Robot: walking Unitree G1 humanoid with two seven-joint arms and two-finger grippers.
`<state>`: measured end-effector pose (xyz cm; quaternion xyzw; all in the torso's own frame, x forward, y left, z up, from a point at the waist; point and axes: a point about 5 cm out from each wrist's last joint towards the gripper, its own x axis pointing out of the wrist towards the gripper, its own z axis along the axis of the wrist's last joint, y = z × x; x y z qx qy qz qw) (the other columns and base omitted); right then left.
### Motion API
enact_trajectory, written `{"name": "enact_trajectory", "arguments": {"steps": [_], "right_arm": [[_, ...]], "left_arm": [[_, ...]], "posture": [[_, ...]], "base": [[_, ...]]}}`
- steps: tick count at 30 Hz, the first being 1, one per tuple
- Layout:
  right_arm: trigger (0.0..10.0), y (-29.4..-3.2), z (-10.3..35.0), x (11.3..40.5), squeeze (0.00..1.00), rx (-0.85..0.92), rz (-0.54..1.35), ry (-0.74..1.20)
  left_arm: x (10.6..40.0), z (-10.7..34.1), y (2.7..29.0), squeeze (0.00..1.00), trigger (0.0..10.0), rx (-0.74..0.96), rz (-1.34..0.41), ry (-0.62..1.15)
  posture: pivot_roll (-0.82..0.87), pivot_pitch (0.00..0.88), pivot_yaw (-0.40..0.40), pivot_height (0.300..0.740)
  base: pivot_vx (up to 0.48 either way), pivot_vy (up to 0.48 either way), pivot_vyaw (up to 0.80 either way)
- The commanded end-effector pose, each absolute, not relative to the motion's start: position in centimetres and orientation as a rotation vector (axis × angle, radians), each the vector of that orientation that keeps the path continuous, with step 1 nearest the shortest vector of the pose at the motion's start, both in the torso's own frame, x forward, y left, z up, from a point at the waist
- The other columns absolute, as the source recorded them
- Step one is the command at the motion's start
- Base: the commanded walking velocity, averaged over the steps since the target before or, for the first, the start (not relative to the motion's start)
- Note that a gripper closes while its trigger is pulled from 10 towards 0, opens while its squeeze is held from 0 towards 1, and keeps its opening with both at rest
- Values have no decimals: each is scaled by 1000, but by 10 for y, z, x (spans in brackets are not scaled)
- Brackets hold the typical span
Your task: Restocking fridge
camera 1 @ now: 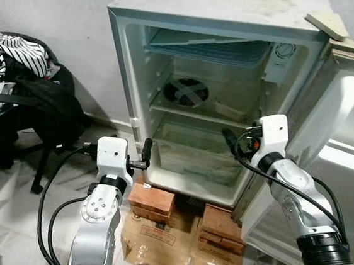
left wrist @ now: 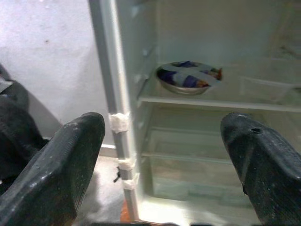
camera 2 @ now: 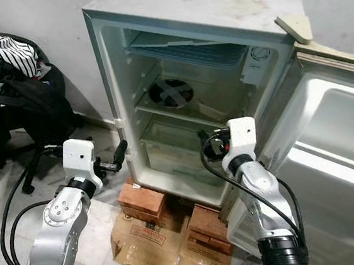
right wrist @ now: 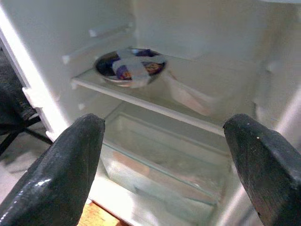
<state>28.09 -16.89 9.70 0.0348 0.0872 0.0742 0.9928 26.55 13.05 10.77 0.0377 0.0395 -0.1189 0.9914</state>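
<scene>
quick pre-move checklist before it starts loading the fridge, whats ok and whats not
1. Fridge door swung open: ok.
2. Left gripper open and empty: ok.
3. Right gripper open and empty: ok.
4. Item to stock in hand: not ok, neither gripper holds anything.
5. Free room on middle shelf beside the taped bowl: ok.
6. Fridge steady on its bricks: cannot tell.

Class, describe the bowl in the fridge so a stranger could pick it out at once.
Start at the small white fridge standing open on bricks. Inside, look at the middle glass shelf, towards its left side. There sits a round bowl, dark inside, with pale tape crossed over its top; beside it on the shelf lies only a flat, pale packet.
</scene>
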Motion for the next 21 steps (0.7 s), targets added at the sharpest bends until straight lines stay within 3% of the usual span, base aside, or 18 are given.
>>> {"name": "enact_trajectory", "arguments": {"steps": [1,12,21], "right_arm": [[10000,-169,100,284,0,84,150,160],[10000,-169,106,295,0,101,157,130],[10000,-170,104,297,0,102,151,133]], "left_arm": [[266,104,130,0,10000,77,-251,93],[268,104,131,0,10000,83,-248,89],[269,103,128,0,10000,84,-258,85]], "posture": [[5,0,-13,740],[27,0,-24,740],[31,0,-25,740]], "base": [[-337,0,0],[-325,0,0],[0,0,0]]}}
